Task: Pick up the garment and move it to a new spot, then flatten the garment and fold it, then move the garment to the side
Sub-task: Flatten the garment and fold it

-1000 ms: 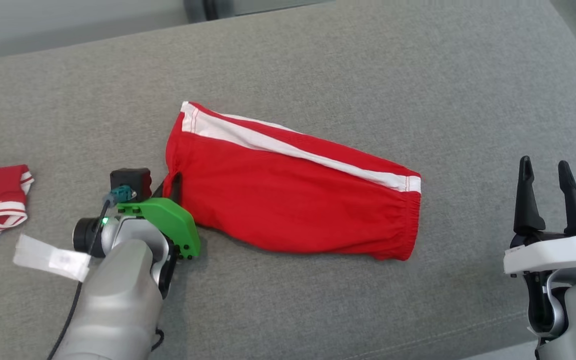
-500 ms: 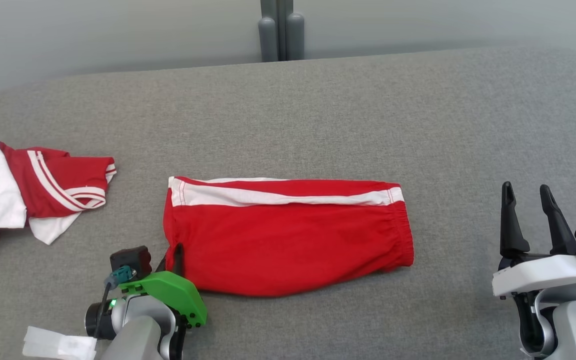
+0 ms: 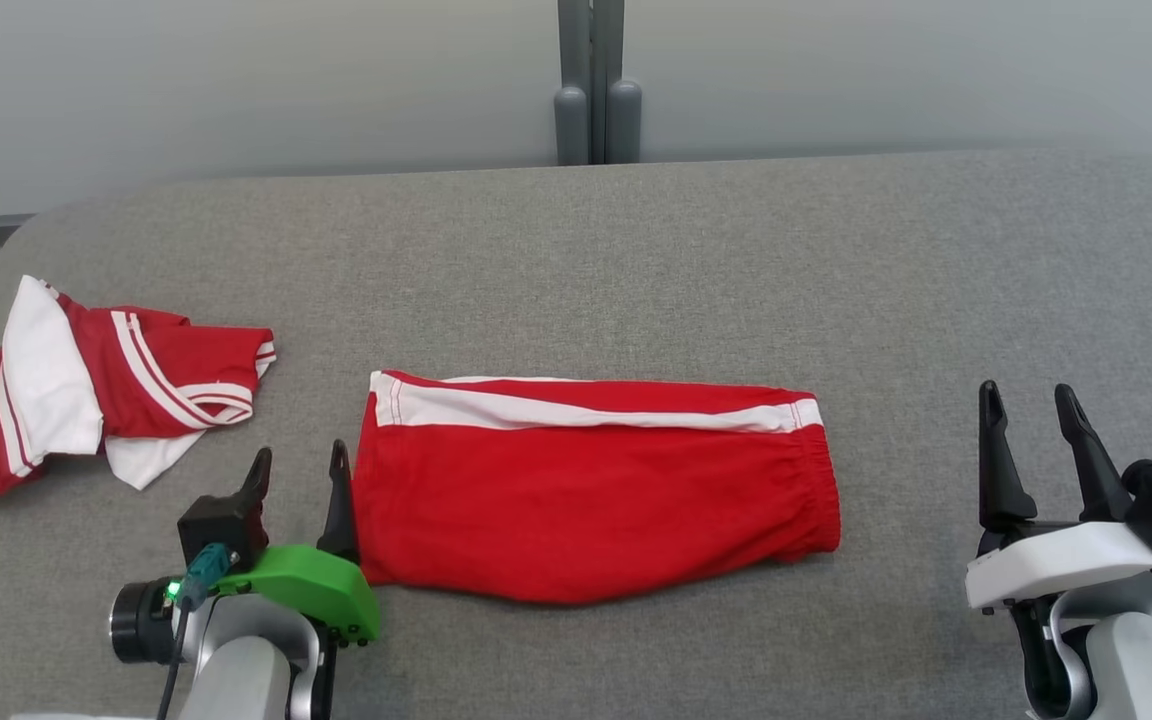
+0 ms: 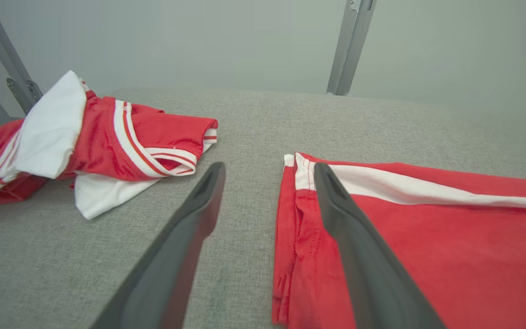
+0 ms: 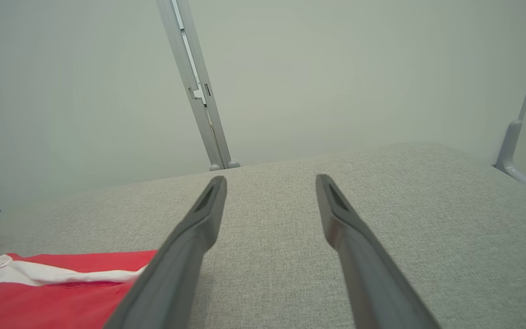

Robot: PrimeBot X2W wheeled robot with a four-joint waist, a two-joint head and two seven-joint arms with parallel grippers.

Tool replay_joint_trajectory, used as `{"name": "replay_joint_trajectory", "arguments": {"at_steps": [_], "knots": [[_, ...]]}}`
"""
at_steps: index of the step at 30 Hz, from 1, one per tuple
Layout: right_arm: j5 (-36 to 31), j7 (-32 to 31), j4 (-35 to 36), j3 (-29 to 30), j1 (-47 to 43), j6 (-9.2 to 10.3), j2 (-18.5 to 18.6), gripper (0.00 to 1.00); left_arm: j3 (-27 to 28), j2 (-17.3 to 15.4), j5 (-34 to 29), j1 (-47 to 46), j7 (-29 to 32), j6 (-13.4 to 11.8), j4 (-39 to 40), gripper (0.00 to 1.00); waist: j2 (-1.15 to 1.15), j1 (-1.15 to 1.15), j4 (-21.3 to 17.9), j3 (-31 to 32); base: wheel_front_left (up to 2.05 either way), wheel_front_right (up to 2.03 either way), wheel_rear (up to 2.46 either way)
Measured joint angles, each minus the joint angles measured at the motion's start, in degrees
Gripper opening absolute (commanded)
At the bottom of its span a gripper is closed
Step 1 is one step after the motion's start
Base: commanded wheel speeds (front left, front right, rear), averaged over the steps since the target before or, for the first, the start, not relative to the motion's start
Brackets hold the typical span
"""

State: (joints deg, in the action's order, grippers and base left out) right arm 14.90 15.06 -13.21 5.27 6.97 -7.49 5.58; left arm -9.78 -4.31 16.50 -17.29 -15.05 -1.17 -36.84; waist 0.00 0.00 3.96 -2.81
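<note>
The garment [image 3: 596, 490] is a pair of red shorts with a white side stripe, lying folded flat on the grey cushion; it also shows in the left wrist view [image 4: 427, 237] and the right wrist view [image 5: 53, 288]. My left gripper [image 3: 298, 468] stands open at the garment's left edge, its right finger against the hem and nothing between the fingers [image 4: 190, 228]. My right gripper [image 3: 1034, 400] is open over bare cushion, well to the right of the garment, with its fingers [image 5: 199, 228] apart and empty.
A second crumpled red and white garment [image 3: 96, 385] lies at the cushion's far left [image 4: 85, 137]. The grey cushion [image 3: 636, 260] spans the view, with a pale wall and a grey metal post [image 3: 593, 90] behind it. Bare cushion stretches on the right.
The left gripper let go of the garment's left edge and now stands open. The camera rose and turned, so the whole picture shifted; the garment now lies level.
</note>
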Motion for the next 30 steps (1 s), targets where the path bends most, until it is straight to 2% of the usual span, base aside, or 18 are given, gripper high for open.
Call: {"name": "replay_joint_trajectory", "arguments": {"at_steps": [9,15,23,30], "knots": [[-1.54,0.0,-0.3,-0.94,-0.86,0.0,-0.83,1.0,5.55,0.59,-5.05,6.3,0.0,1.36,8.01,1.0,0.0,0.0,-0.49,1.72,0.0,0.0,0.0],[-1.88,0.01,-3.12,-4.38,-1.52,0.0,-1.1,1.0,7.25,1.12,-6.64,9.48,0.0,2.21,10.11,1.0,0.0,0.0,0.12,1.76,0.0,0.0,0.0],[-1.58,0.01,-10.71,-7.86,1.85,0.0,-1.47,1.0,6.19,1.37,-6.94,9.65,0.01,3.26,10.74,1.0,0.0,0.0,3.4,0.36,0.0,0.0,0.0],[-2.32,0.01,-18.75,-6.49,5.23,0.0,-2.11,1.0,4.93,1.42,-5.79,9.22,0.0,3.09,10.89,1.0,0.0,0.0,7.02,-0.97,0.0,0.0,0.0]]}}
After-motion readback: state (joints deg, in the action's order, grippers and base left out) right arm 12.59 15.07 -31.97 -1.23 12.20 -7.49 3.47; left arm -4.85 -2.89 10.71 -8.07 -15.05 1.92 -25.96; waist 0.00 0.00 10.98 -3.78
